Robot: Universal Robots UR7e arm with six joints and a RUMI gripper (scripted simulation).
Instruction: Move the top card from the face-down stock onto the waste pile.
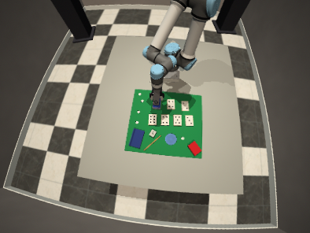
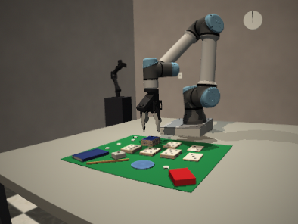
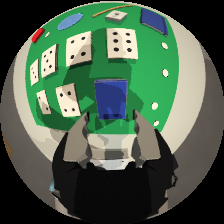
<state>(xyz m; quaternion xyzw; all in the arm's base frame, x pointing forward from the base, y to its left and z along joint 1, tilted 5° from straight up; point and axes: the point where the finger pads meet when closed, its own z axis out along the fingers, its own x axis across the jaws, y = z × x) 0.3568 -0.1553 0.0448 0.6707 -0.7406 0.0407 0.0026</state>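
Observation:
The face-down stock (image 3: pixel 113 98) is a blue-backed stack of cards on the green mat (image 1: pixel 165 126), at the left end of the row next to the robot base. It also shows in the side view (image 2: pixel 150 141). The waste pile (image 3: pixel 67 99) is a face-up card right beside it, also seen in the overhead view (image 1: pixel 171 104) and the side view (image 2: pixel 172 144). My gripper (image 2: pixel 150 126) hangs straight above the stock, clear of it, with its fingers half spread and nothing between them. In the wrist view the fingertips frame the near edge of the stack.
A row of several face-up cards (image 1: pixel 171 120) lies beyond the stock. Farther off are a blue book (image 1: pixel 137 138), a small tile (image 1: pixel 153 133), a wooden stick (image 1: pixel 152 142), a blue disc (image 1: pixel 171 138) and a red box (image 1: pixel 194 148). Small white chips dot the mat's left edge.

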